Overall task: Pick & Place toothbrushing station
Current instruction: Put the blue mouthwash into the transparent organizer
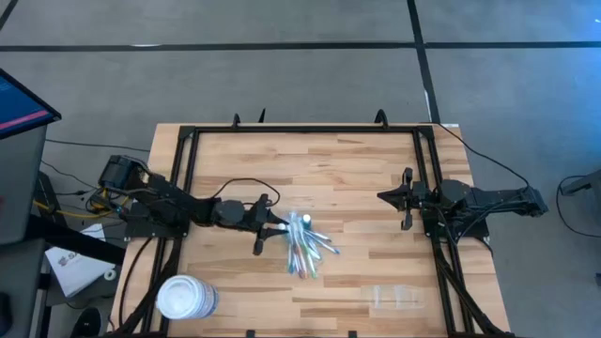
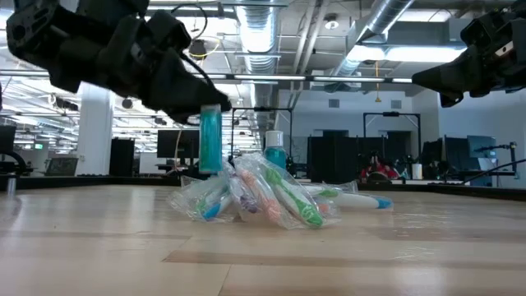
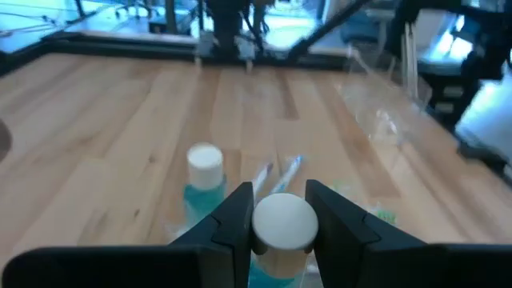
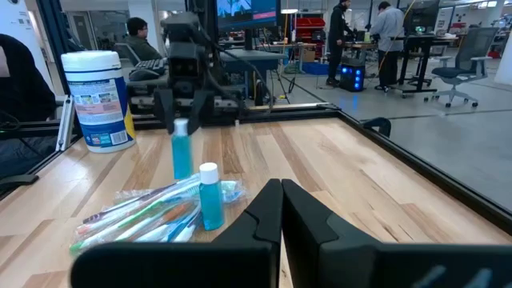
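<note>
Toothbrushing station (image 1: 394, 298) sat near our table (image 1: 357, 178) centre; our left gripper (image 3: 282, 220) clamped a blue bottle (image 2: 209, 140), right gripper (image 4: 280, 210) fully closed, empty

A light butcher-block wooden table (image 1: 357, 169) with a black metal frame fills the frame's centre. On it lie a pile of wrapped toothbrushes (image 1: 308, 249) at centre, a white round tub (image 1: 185, 298) at lower left, a clear plastic holder (image 1: 394, 297) at lower right, and an upright small blue bottle with a white cap (image 4: 210, 196).
</note>
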You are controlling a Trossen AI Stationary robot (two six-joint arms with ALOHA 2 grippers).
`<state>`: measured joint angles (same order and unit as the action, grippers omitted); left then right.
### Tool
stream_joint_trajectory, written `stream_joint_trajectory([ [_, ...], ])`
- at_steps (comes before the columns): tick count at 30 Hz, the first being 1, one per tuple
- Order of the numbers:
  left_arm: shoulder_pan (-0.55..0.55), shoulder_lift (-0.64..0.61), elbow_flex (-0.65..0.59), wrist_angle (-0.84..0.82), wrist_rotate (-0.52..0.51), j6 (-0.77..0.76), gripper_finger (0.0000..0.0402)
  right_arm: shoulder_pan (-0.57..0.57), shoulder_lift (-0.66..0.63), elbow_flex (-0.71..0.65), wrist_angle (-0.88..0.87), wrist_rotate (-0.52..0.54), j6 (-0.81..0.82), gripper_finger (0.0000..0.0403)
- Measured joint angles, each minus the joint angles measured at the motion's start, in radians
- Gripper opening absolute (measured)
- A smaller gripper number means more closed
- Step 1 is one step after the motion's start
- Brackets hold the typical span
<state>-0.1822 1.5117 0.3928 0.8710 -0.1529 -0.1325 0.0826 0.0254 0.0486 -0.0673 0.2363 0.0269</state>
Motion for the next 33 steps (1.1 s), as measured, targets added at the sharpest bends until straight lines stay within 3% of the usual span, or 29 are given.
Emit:
stream_joint_trajectory([
  [6, 0.0, -0.082, 0.025, -0.099, -0.026, -0.033, 0.009, 0.0, 0.0, 0.0, 0.001, 0.001, 0.023, 0.0],
  [15, 0.0, -0.092, 0.229, -0.323, -0.089, -0.06, 0.009, 0.0, 0.0, 0.0, 0.006, 0.008, 0.026, 0.0],
  [25, 0.025, -0.092, 0.377, -0.343, -0.114, -0.061, 0.009, 0.004, 0.027, 0.0, 0.092, -0.005, 0.053, 0.0],
  [33, 0.053, -0.062, 0.426, -0.379, -0.12, -0.06, 0.009, 0.044, 0.176, 0.0, 0.313, -0.055, 0.052, 0.0],
])
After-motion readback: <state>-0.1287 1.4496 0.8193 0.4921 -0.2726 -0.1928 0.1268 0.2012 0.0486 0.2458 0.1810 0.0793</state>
